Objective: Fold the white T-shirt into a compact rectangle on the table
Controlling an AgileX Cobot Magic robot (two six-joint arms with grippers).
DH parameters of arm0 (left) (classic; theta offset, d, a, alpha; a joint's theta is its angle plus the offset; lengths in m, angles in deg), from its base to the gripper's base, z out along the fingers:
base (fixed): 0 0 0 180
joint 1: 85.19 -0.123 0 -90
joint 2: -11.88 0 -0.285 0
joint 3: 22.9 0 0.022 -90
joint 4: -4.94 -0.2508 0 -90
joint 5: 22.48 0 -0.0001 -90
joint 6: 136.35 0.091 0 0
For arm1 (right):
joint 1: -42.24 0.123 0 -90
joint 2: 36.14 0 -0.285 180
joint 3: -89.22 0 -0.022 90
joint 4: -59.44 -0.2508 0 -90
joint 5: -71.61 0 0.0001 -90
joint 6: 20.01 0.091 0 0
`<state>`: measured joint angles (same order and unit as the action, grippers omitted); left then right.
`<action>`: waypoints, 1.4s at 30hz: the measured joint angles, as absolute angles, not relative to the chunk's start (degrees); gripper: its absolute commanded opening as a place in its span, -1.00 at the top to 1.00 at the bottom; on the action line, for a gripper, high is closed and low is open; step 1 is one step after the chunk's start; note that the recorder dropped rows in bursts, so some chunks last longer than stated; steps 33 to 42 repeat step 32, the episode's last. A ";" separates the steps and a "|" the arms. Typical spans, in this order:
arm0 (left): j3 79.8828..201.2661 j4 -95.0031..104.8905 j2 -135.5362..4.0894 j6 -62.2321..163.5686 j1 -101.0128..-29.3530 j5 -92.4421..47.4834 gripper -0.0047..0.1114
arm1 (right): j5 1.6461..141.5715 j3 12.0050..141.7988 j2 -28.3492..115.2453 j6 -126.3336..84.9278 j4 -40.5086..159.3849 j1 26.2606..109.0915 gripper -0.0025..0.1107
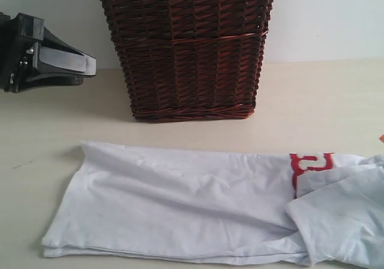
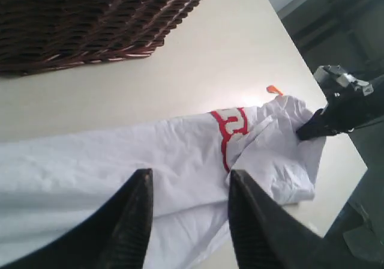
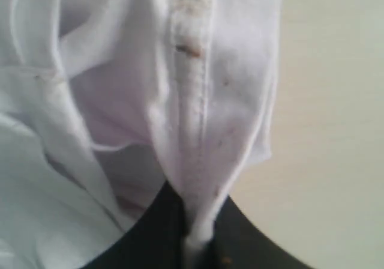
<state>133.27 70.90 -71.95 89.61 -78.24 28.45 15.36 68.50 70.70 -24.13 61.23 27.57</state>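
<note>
The white T-shirt [image 1: 180, 215] lies across the lower half of the exterior frame, flat on the table [image 1: 324, 101]. It is folded lengthwise into a long band, with stacked edges showing at lower left. Its red chest band [image 1: 309, 161] peeks out toward the right, where a flap of cloth doubles over the body (sleeve or shoulder, I cannot tell). A small orange tag [image 2: 274, 90] shows just beside the bunched end. The wicker basket [image 1: 186, 47] stands at top centre, behind the shirt and apart from it.

The left gripper [image 2: 189, 182] hangs at the upper left of the exterior frame, clear of the cloth. Its two black fingers [image 2: 135, 221] stand apart with nothing held between them. The right gripper [image 3: 197, 218] has its jaws pressed together on a stitched hem of the shirt, with a ridge of fabric pinched between them.
</note>
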 measured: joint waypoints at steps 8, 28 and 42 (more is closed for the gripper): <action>132.72 71.26 -69.42 89.61 -74.56 30.06 0.21 | 2.75 79.01 62.20 -30.28 45.58 27.57 0.96; 132.72 72.15 -68.89 89.61 -74.56 29.95 0.21 | 30.92 87.66 76.36 -20.01 23.04 85.30 0.95; 132.72 71.97 -68.75 89.61 -74.56 30.72 0.21 | 34.82 93.59 84.14 -20.77 21.23 90.42 0.61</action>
